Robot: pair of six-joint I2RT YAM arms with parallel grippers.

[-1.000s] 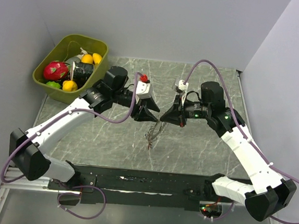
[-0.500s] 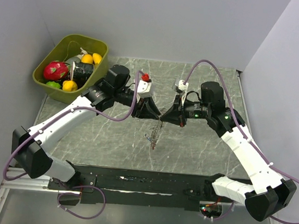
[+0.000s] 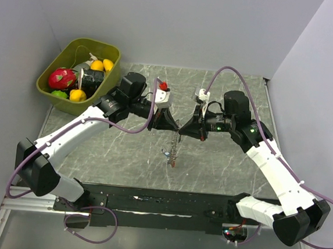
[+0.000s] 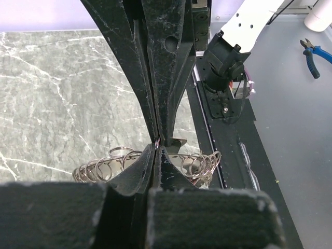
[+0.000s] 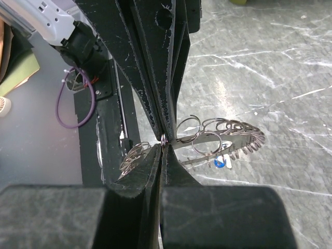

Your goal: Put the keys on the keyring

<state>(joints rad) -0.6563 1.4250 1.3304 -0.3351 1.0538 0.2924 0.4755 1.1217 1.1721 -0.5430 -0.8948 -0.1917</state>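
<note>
Above the middle of the table my two grippers meet tip to tip. My left gripper and my right gripper are each shut on the thin wire of the keyring. The keyring hangs below the tips, with small silvery rings and toothed keys fanning to both sides. A tiny key with a blue head dangles among them, and a reddish bit shows at the lowest point. Whether these coloured keys are strung on the ring I cannot tell.
A green bin with fruit and a dark can stands at the back left. A black rail runs along the near edge between the arm bases. Blue-handled pliers lie beyond the rail. Grey walls close in left, right and back.
My left gripper has moved right to meet the right gripper's tips and has shut on the keyring. The hanging bunch has swung slightly. The right arm has held still.
</note>
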